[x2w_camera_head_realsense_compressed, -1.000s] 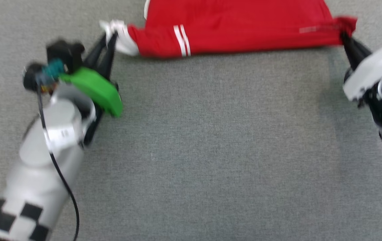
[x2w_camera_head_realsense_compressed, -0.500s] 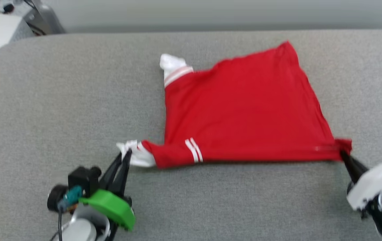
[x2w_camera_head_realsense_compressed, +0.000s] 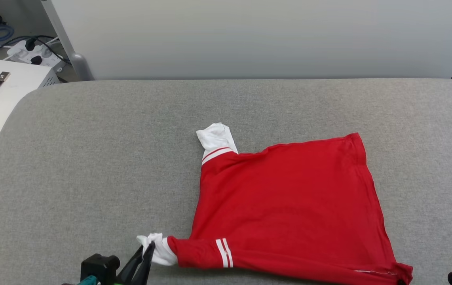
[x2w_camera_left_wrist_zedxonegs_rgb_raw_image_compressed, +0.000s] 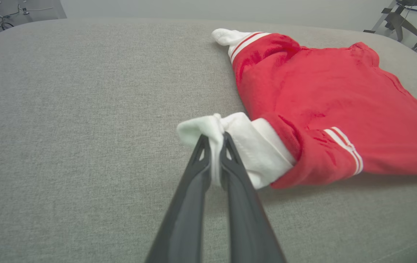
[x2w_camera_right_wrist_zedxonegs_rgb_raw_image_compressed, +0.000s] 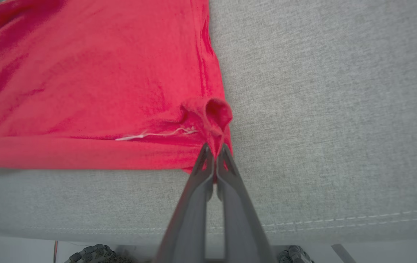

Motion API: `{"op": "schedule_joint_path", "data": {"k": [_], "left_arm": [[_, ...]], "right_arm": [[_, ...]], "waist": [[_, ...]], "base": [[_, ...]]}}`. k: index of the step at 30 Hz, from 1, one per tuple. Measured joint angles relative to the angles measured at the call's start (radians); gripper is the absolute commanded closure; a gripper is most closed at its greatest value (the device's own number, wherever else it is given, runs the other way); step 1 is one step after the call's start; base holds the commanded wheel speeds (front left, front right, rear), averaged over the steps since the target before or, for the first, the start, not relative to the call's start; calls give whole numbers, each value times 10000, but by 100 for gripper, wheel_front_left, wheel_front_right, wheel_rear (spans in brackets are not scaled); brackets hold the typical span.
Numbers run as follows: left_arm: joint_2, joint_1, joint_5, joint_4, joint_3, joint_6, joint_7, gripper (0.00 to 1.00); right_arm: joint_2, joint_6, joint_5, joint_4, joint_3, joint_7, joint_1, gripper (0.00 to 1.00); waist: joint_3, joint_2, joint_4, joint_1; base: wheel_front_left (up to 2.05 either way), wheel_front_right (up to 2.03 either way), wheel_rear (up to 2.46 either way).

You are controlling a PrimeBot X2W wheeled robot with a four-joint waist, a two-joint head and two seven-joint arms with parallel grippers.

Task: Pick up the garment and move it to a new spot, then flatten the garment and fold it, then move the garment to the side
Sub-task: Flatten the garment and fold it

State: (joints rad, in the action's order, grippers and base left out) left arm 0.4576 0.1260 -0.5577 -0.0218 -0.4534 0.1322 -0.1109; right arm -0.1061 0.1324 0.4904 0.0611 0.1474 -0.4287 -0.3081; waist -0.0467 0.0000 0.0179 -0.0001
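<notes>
You see the shirt point(x2w_camera_head_realsense_compressed: 289, 206) lying spread on the grey pad point(x2w_camera_head_realsense_compressed: 91, 158), right of centre, stopping short of its near edge. Your left gripper point(x2w_camera_left_wrist_zedxonegs_rgb_raw_image_compressed: 214, 140) is clamped on the near sleeve's white cuff point(x2w_camera_left_wrist_zedxonegs_rgb_raw_image_compressed: 197, 128). Your right gripper point(x2w_camera_right_wrist_zedxonegs_rgb_raw_image_compressed: 215, 149) pinches the red hem corner point(x2w_camera_right_wrist_zedxonegs_rgb_raw_image_compressed: 214, 113).

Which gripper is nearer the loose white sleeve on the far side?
Left: left gripper pinches the near sleeve, closer to the loose sleeve; right gripper grips the hem corner.
</notes>
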Motion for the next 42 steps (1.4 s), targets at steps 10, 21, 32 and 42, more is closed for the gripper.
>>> {"op": "schedule_joint_path", "data": {"k": [10, 21, 32, 42], "left_arm": [[130, 161, -119, -811, -297, 40, 602, 100], [-178, -2080, 142, 159, -351, -625, 284, 100], [-1001, -3297, -209, 3022, -700, -1701, -150, 100], [-1452, -3515, -424, 4021, -713, -1850, -832, 0]], "right_arm": [[297, -10, -767, 1032, 98, -872, -134, 100], [-786, -10, -899, 163, -376, -274, 2486, 100], [-1323, -10, -293, -2614, -1572, 926, 3989, 100], [-1446, -2, 207, -3455, -1929, 2727, 4090, 0]], "waist": [[-76, 0, 7, 0], [-876, 0, 110, 1], [-1961, 0, 188, 1], [-1675, 0, 324, 1]], "base": [[0, 0, 0], [0, 0, 0], [0, 0, 0], [0, 0, 0]]}}
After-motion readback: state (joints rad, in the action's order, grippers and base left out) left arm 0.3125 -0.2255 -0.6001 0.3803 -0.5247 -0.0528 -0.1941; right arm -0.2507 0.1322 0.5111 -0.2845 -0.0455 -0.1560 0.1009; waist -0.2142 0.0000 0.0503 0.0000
